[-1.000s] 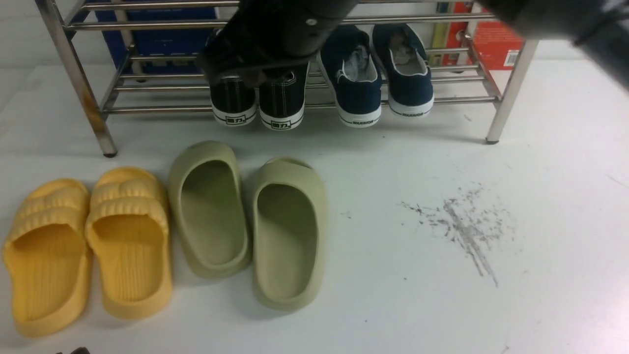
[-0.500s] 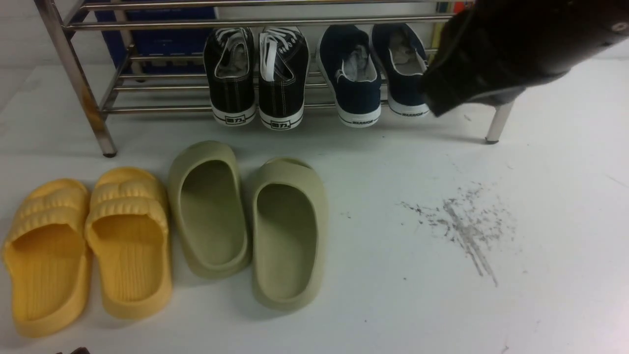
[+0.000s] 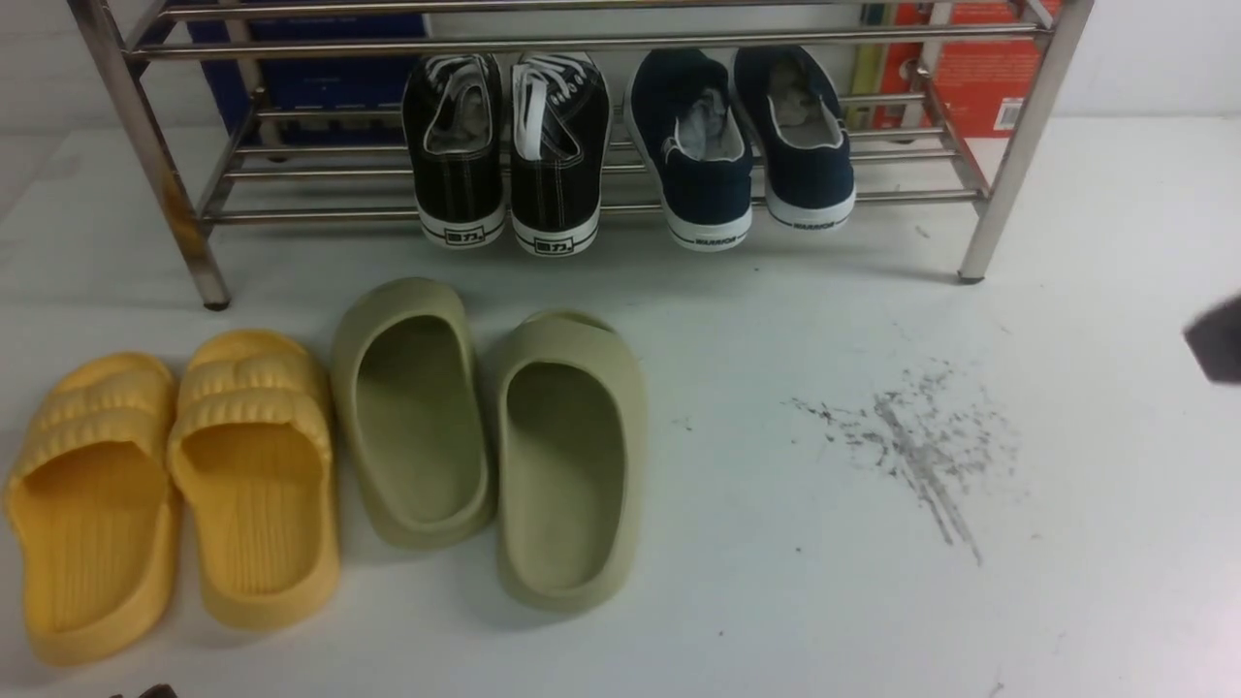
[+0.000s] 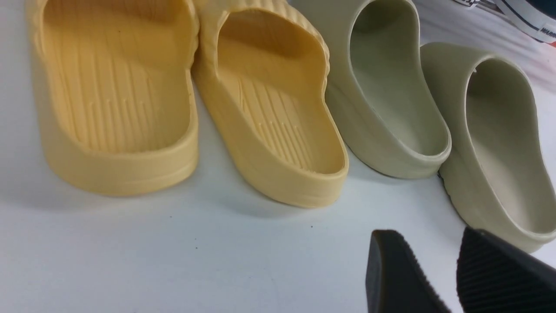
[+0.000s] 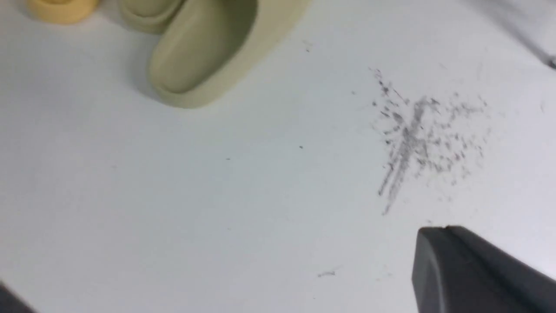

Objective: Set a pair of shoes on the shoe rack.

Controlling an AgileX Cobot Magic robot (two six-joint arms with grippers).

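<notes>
The pair of shoes (image 3: 507, 165), black canvas sneakers with white laces and soles, stands side by side on the lower rods of the steel shoe rack (image 3: 310, 215), heels toward me. Nothing touches it. My right gripper (image 5: 436, 230) is shut and empty, high over the bare white floor beside a grey scuff; in the front view only a blurred dark part of it (image 3: 1217, 339) shows at the right edge. My left gripper (image 4: 428, 245) is open with nothing between its fingers, just behind the heel of an olive slide (image 4: 499, 143).
Navy slip-ons (image 3: 742, 145) sit on the rack to the right of the sneakers. On the floor in front lie yellow slides (image 3: 175, 485) and olive slides (image 3: 485, 436). A grey scuff patch (image 3: 911, 436) marks the floor. Blue (image 3: 310, 78) and red (image 3: 970, 78) boxes stand behind the rack.
My right arm has swung away from above the sneakers, across the rack to the right and down to the frame's edge, its jaws closing. The sneakers stay on the rack.
</notes>
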